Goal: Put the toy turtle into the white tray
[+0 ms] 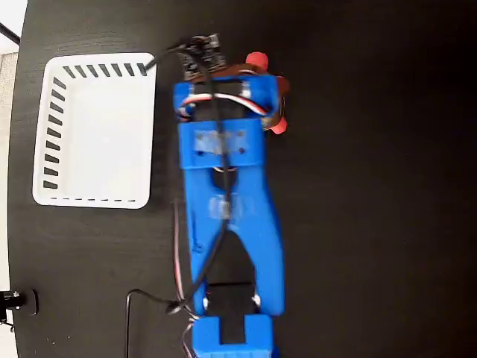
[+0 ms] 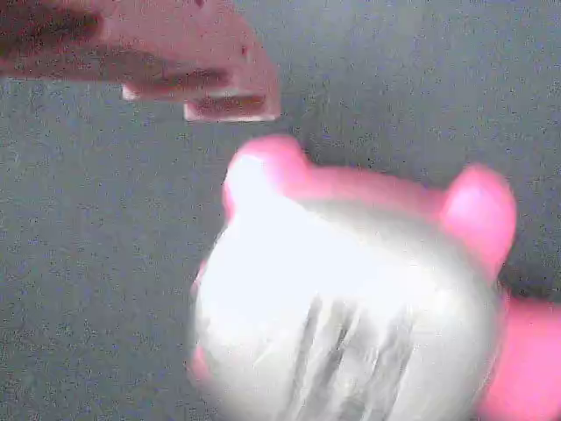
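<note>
The blue arm's gripper (image 1: 257, 97) hangs over the shiny silver-shelled toy turtle with pink feet (image 2: 351, 307); I cannot tell if it's spread. That round shell might slip away, far from the white slotted plastic tray (image 1: 97, 130) at upper left.

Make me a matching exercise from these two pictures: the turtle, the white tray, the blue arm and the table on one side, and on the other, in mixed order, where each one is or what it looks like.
Things:
1. toy turtle
2. white tray
3. blue arm
4. table

Descriptions:
A. black surface under everything
B. empty, at the left of the fixed view
C. runs up the middle of the fixed view from the bottom edge
D. mostly hidden under the arm's top end in the fixed view, pink parts peeking out; fills the wrist view

Pairs: 1-D, 2-B, 3-C, 4-A
</note>
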Controlling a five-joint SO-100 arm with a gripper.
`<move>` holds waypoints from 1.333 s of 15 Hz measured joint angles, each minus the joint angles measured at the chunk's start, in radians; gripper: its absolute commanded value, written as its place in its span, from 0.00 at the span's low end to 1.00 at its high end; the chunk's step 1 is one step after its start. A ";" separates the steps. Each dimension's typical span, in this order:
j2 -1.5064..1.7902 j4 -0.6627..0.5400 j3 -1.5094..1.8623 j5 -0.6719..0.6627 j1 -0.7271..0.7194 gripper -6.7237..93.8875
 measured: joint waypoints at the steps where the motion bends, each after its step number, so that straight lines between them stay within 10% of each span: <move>1: -0.017 -0.009 0.000 0.009 -0.006 0.74; 20: -0.190 -0.179 0.017 0.083 0.058 0.73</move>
